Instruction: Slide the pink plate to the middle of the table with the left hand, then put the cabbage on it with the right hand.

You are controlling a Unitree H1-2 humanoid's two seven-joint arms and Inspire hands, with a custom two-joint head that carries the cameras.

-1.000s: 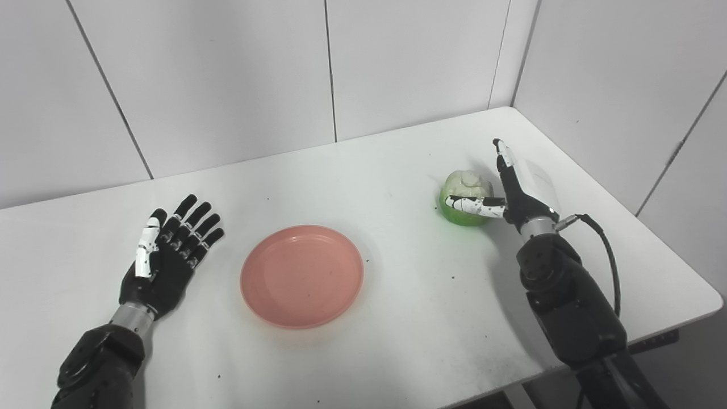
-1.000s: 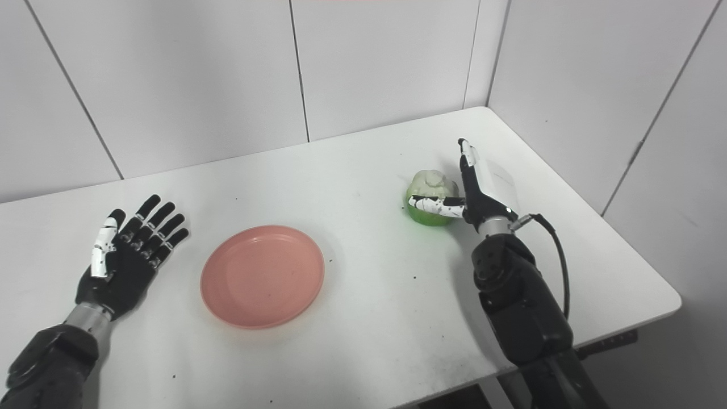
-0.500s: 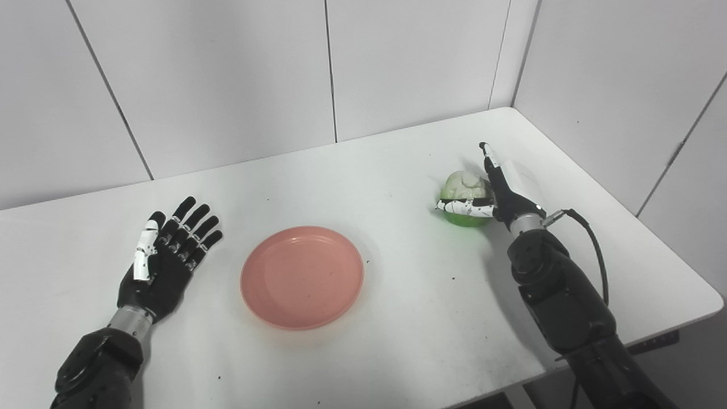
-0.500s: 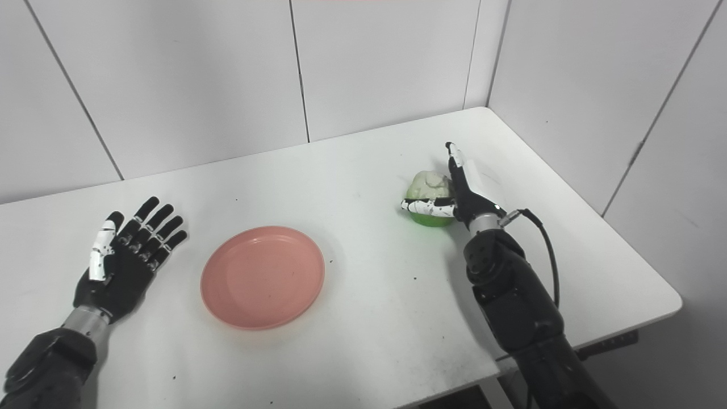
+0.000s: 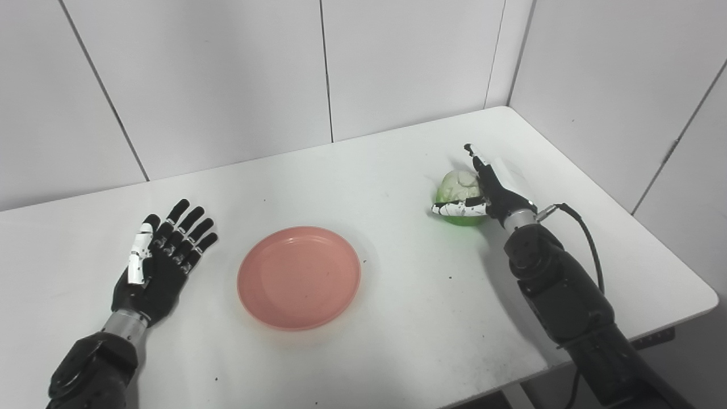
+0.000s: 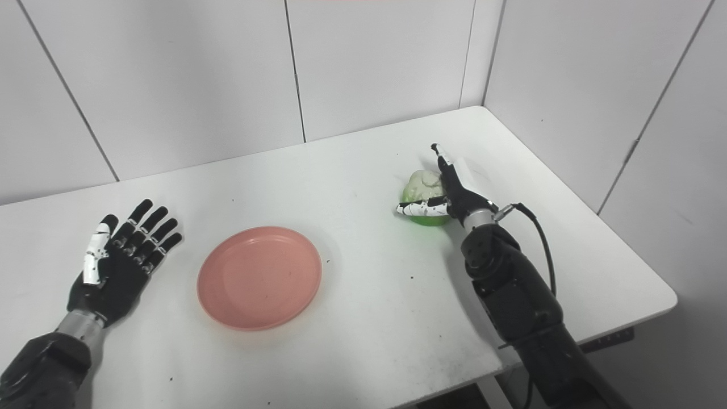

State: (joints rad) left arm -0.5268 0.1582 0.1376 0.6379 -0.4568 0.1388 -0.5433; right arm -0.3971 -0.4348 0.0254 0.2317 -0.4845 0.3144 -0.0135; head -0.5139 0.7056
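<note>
In the left eye view, the cabbage (image 5: 459,192) sits on the table (image 5: 397,318) at about 2 o'clock from the pink plate (image 5: 299,276). The right hand (image 5: 495,190) is against it, thumb in front, fingers apart, not yet closed.

In the right eye view, the left hand (image 6: 116,264) lies spread and empty, at 9 o'clock from the plate.

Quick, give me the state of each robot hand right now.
Left robot hand: open, fingers spread, holding nothing.
Right robot hand: against the cabbage, fingers not closed round it; open.
</note>
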